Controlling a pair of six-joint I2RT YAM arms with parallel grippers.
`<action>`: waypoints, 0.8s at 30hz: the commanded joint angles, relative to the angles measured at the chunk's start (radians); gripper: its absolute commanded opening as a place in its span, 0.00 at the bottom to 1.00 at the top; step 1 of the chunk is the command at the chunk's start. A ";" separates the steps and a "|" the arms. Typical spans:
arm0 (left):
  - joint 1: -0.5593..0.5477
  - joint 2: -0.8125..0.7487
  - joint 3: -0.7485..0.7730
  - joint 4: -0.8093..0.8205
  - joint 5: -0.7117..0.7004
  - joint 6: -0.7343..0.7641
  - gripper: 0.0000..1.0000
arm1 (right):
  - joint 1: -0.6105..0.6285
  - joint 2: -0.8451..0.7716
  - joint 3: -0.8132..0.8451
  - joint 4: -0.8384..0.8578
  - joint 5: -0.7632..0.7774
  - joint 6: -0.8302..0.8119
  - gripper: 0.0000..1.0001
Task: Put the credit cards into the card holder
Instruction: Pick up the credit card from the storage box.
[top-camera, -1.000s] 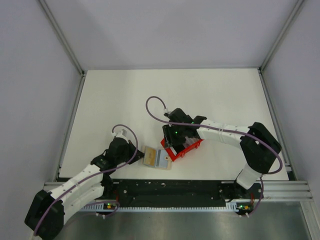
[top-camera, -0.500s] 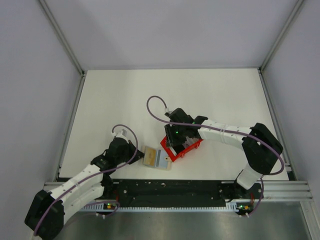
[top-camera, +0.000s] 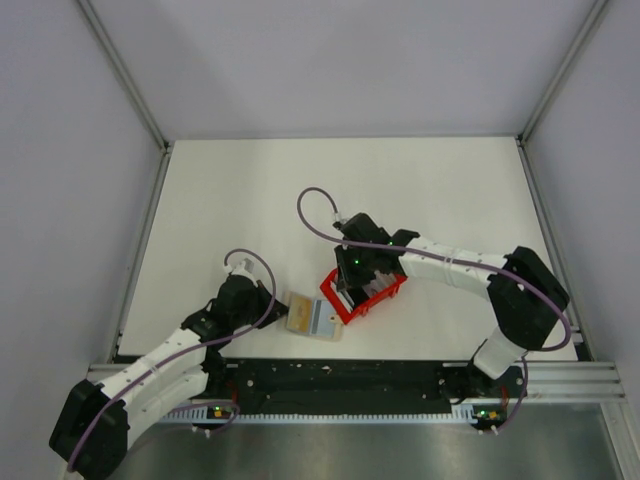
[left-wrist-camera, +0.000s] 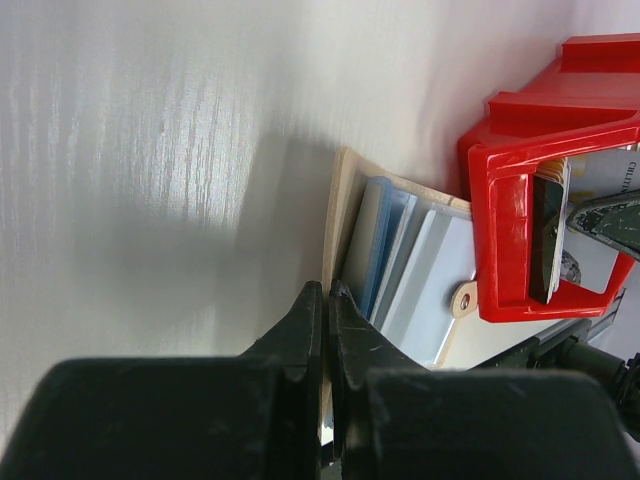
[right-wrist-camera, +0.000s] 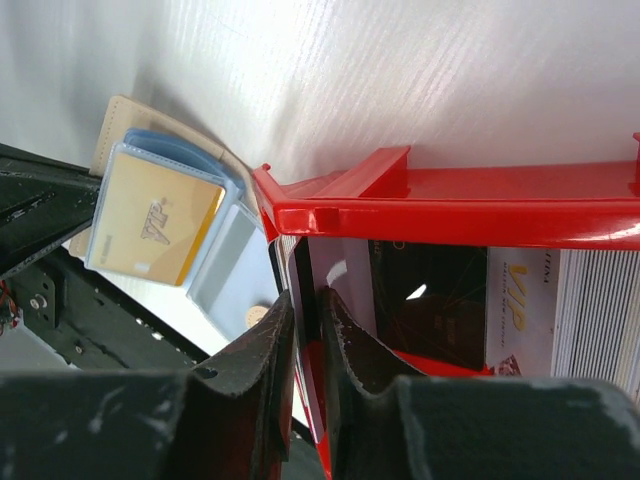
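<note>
Left claw (left-wrist-camera: 327, 295): closed on the bare edge of the card holder (top-camera: 315, 320), a small flat beige-tan soft folding wallet. The two fingers are pinched together with the tan flap between them. The card holder lies open on the white bench (top-camera: 250, 200) near its front edge, just beside the near-left corner of the red plastic open-topped tray (top-camera: 380, 296); whether the two touch I cannot tell. Its inner side faces up, showing pale blue-grey clear sleeves fanned one over another. Right wrist view: a gold-orange rectangular plastic card (right-wrist-camera: 160, 225) sits in the topmost sleeve, and the sleeve next to it looks see-through with nothing legible in it. Right claw (right-wrist-camera: 305, 310): reaches down into the left end of the red tray, its fingers closed to a narrow gap beside one thin upright card (right-wrist-camera: 307, 300) with a dark face and pale edge, standing on edge against the tray's end wall. The left wrist view shows the same card upright in the tray, with a dark finger beside it. Also in the tray: a black card (right-wrist-camera: 430, 300) lying flat, a silver-white card (right-wrist-camera: 520, 310) marked "VIP" beside it, and a ribbed pale stack at the far right which I cannot make out. The two claws are near each other, with the tray corner between them.
</note>
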 joint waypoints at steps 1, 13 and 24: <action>-0.001 0.002 -0.004 0.049 0.017 -0.003 0.00 | -0.014 -0.055 -0.001 0.023 -0.032 0.017 0.15; -0.001 -0.008 -0.001 0.039 0.017 -0.003 0.00 | -0.021 -0.015 -0.015 -0.018 0.110 0.010 0.14; -0.001 -0.003 0.001 0.036 0.017 -0.002 0.00 | -0.021 0.037 -0.035 -0.017 0.114 0.006 0.14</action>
